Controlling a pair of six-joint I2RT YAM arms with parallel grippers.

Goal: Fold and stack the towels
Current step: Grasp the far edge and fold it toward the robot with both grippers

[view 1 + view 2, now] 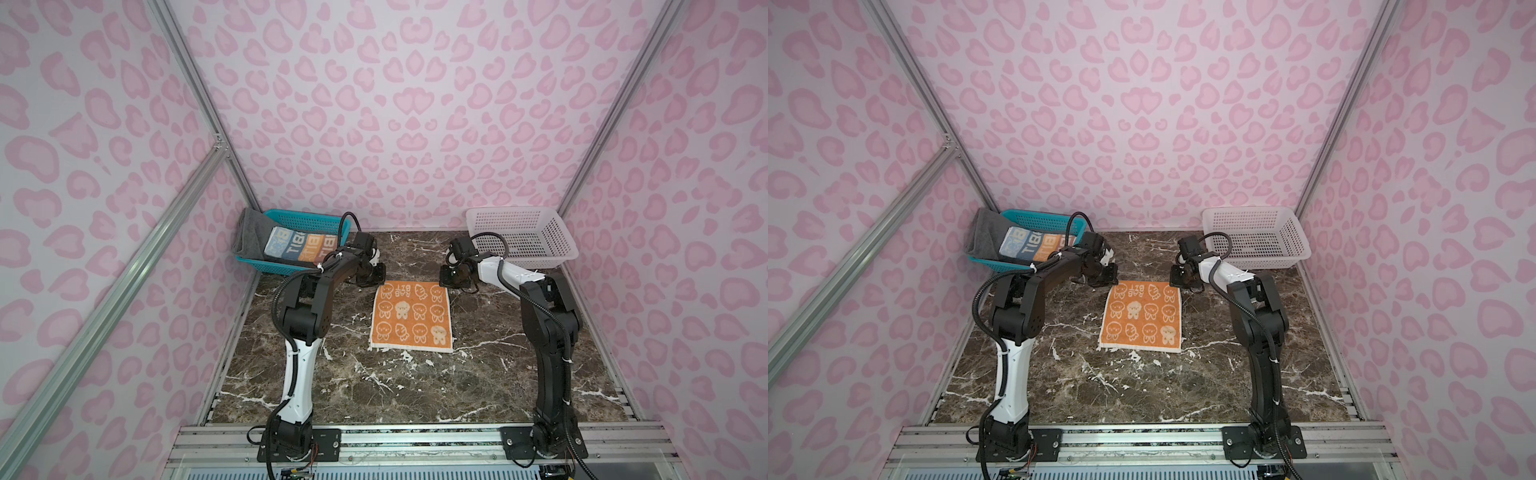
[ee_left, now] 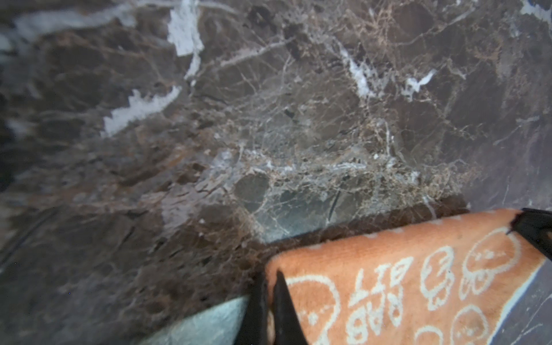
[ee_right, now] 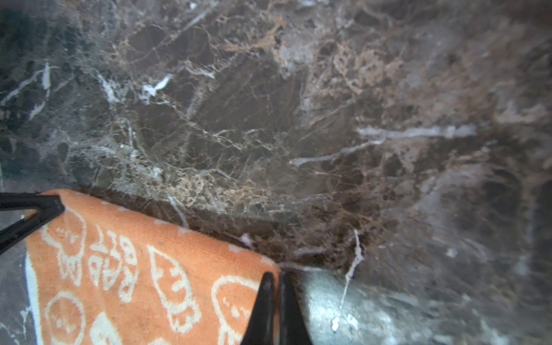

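Orange with white cartoon faces, the small towel (image 1: 411,316) lies spread on the marble table (image 1: 415,386), between our two arms. Our left gripper (image 2: 268,283) has its jaws pinched together on the towel's far left corner, and our right gripper (image 3: 276,279) is clamped the same way on the far right corner, so the far edge runs from one grip to the other. At the far left we see the blue basket (image 1: 309,216), where the grey towel (image 1: 249,232) drapes over the rim and the lettered towel (image 1: 299,247) lies on top of it. A white basket (image 1: 523,212) sits at the far right.
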